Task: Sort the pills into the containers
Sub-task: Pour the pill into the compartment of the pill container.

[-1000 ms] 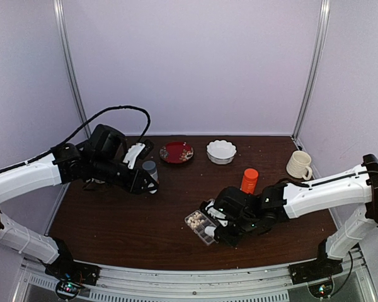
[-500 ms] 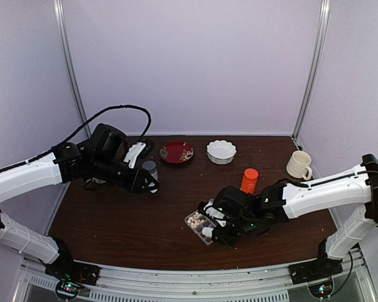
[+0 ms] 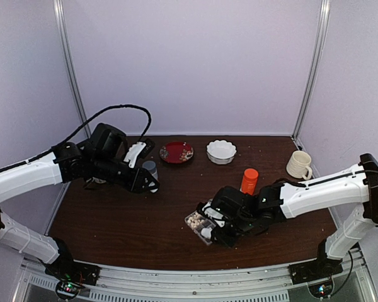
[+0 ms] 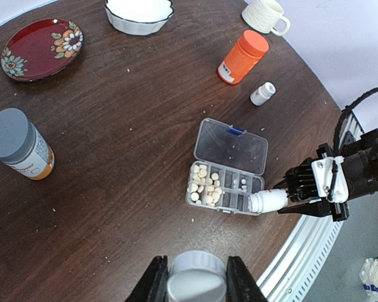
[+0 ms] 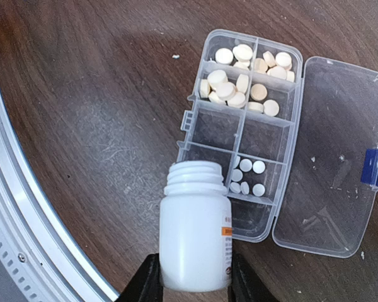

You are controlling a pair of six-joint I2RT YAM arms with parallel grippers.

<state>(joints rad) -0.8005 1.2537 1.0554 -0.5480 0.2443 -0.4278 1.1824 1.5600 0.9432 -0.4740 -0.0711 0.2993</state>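
Observation:
The clear pill box (image 5: 215, 129) lies open near the table's front edge, its lid (image 5: 331, 163) folded flat to the side. Cream pills (image 5: 242, 75) fill four containers at one end, and a few small white pills (image 5: 249, 176) lie in another. My right gripper (image 5: 190, 280) is shut on an uncapped white bottle (image 5: 195, 233), held level with its mouth over the box's near rim. From the left wrist view, that bottle (image 4: 268, 201) points at the box (image 4: 230, 196). My left gripper (image 4: 196, 283) hovers high at the left, shut on a pale round cap (image 4: 196, 277).
An orange-capped bottle (image 4: 242, 56) and a tiny white bottle (image 4: 263, 93) stand beyond the box. An amber bottle with a grey cap (image 4: 16, 141) stands at left. A red plate (image 3: 176, 151), a white scalloped bowl (image 3: 221, 151) and a mug (image 3: 299, 165) line the back. The metal rail (image 5: 25, 239) borders the front.
My right gripper has edged slightly left with the white bottle, closer over the pill box. The left arm has not moved.

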